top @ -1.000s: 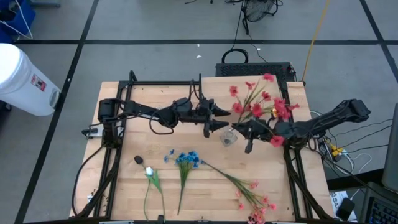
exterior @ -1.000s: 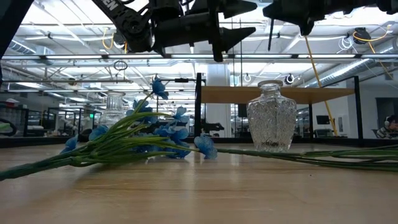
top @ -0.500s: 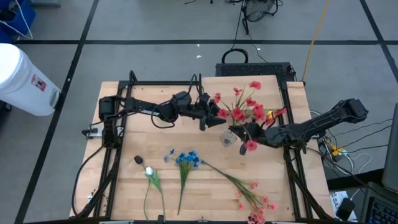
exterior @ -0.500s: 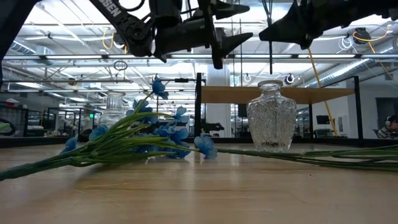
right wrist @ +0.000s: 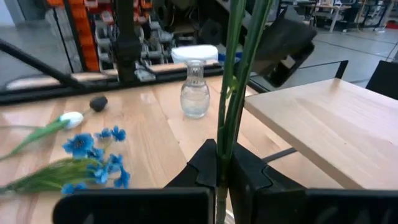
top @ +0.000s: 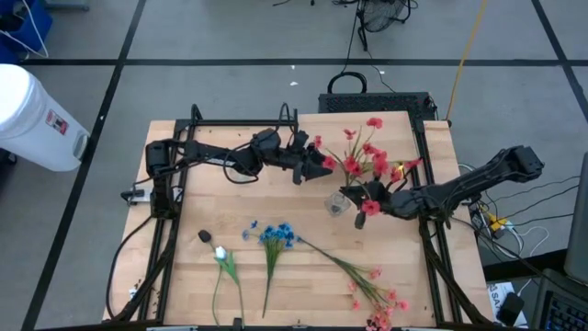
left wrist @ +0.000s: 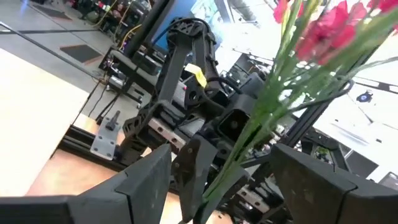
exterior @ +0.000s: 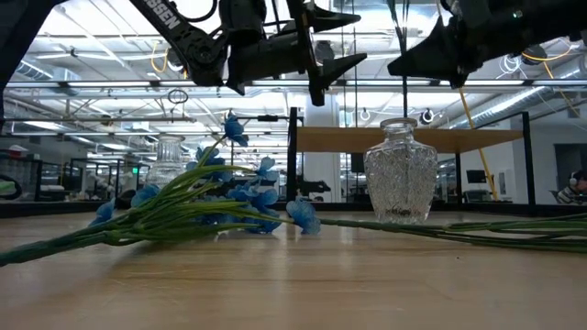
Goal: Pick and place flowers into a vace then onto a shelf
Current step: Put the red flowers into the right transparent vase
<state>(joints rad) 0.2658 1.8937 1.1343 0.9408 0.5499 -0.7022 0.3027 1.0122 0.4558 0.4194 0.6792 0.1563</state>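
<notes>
My right gripper [top: 352,196] is shut on a spray of red flowers [top: 369,164] and holds it above the clear glass vase [top: 336,204]. The vase stands on the table. In the low view a thin stalk [exterior: 401,64] hangs down to just over the vase mouth [exterior: 400,122]. My left gripper [top: 317,164] is open, high up on the left side of the blossoms. In its wrist view the green stalks [left wrist: 261,118] rise beyond the gap between its fingers. Behind the vase is the raised pale shelf [exterior: 459,138] with its dark upright panel [exterior: 293,156]. My right gripper pinches several green stalks [right wrist: 222,140] of the red flowers between its two fingers, low on the stalks. The fingers come level from the table's right and lie across the stalks. The spray is lifted clear, blossoms up, with the stalk ends hanging below the fingers.
On the near half of the table lie a blue bunch [top: 276,236], a white bud [top: 220,252], a pink spray [top: 372,292] and a small dark object [top: 204,236]. The shelf board [right wrist: 311,118] is close on the far side. Black frame rails run along both table sides.
My right gripper has come down with the red flowers over the vase, so the stalk end hangs lower above the vase mouth. My left gripper, still open, has shifted slightly toward the far edge.
</notes>
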